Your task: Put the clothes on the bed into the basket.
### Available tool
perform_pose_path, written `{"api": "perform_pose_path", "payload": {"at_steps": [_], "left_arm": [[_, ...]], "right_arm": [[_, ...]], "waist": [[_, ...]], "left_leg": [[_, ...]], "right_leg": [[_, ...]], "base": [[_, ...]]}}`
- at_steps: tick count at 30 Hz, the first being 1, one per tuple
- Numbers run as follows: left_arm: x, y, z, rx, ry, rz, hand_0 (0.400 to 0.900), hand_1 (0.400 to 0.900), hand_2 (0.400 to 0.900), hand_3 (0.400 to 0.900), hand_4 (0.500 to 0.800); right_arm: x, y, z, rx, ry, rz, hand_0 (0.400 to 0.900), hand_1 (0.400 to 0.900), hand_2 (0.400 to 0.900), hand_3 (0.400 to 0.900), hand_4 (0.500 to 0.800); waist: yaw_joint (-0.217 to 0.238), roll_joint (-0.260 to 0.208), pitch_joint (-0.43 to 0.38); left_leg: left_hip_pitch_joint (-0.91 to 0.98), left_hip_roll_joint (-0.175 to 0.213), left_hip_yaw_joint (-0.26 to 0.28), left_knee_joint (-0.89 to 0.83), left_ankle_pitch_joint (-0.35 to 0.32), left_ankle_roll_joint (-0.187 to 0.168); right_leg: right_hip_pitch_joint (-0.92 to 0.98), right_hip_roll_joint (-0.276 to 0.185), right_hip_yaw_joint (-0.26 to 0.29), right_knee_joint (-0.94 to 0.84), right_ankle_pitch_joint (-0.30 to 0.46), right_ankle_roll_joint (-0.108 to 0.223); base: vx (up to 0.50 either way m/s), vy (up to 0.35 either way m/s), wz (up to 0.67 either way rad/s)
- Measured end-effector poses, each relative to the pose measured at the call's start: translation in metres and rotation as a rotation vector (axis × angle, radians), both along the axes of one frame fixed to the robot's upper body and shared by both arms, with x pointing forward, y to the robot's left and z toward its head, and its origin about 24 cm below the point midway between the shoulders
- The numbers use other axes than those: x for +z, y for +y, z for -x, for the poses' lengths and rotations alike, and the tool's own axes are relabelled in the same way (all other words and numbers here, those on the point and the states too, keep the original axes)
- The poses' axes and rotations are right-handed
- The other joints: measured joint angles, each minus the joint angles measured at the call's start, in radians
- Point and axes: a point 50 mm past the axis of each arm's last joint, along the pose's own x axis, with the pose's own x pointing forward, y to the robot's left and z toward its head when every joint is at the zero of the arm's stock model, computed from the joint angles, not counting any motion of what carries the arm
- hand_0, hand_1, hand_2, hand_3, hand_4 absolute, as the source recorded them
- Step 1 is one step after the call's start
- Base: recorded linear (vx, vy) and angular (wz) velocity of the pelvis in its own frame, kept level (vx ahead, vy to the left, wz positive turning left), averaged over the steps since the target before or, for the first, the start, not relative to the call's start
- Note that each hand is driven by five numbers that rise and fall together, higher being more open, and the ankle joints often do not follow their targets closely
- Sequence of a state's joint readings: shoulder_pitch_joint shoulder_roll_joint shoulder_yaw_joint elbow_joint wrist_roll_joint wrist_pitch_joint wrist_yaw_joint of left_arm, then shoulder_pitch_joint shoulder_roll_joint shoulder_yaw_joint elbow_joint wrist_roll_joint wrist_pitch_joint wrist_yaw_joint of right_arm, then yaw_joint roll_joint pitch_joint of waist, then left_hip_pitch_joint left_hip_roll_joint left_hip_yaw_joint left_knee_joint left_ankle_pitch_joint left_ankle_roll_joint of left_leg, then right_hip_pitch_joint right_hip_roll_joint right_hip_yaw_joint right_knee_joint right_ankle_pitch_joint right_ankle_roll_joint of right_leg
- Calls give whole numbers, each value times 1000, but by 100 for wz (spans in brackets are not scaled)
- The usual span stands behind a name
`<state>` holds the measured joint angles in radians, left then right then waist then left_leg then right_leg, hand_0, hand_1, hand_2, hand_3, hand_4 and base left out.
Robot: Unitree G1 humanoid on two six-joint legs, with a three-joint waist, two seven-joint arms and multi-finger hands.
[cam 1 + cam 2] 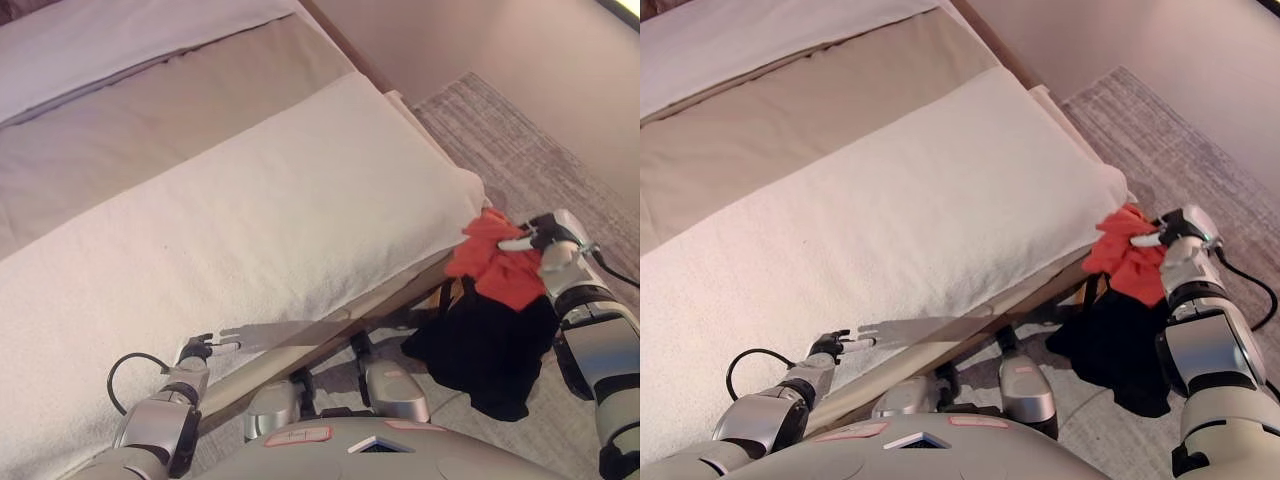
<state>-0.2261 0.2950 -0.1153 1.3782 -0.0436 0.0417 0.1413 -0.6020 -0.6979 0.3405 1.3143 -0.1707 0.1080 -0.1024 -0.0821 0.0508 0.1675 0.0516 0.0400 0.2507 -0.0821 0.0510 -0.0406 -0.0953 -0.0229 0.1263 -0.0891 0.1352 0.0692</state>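
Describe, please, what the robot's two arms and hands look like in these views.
Both arms are silver-grey, rounded segments joined by black bands. The left hand is small and dark, its fingers white-tipped. The right hand is dark too, with white covers on its fingers.

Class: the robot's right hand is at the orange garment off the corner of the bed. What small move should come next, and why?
Probably carry the orange garment clear of the bed toward the basket. The right hand appears to grip it, with the black cloth basket on the floor below.
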Motion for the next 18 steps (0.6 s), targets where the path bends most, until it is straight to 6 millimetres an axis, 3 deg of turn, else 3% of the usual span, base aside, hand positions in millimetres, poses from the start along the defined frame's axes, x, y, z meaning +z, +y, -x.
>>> {"api": "perform_pose_path", "payload": {"at_steps": [4,11,18], "left_arm": [[0,2,2,-24,12,-10,900,900,900,900,800],[0,4,3,-33,20,-3,900,900,900,900,800],[1,2,-1,-75,24,4,900,900,900,900,800]], "right_arm": [[-6,-23,27,-112,36,-7,400,400,400,400,500],[-9,-34,43,-194,47,-29,400,400,400,400,500],[-2,-62,77,-332,85,-13,400,400,400,400,500]], "waist": [[-3,26,-15],[-25,54,-4],[-25,133,6]], "left_leg": [[-1,-4,5,0,-4,0],[0,-10,19,-1,-11,0],[1,-13,0,-1,-12,2]], "right_leg": [[-3,-4,2,0,0,0],[-8,-13,-1,-1,0,0],[2,-22,-28,-1,0,0]], "base": [[-4,2,-3],[0,-2,1],[5,-11,17]]}}
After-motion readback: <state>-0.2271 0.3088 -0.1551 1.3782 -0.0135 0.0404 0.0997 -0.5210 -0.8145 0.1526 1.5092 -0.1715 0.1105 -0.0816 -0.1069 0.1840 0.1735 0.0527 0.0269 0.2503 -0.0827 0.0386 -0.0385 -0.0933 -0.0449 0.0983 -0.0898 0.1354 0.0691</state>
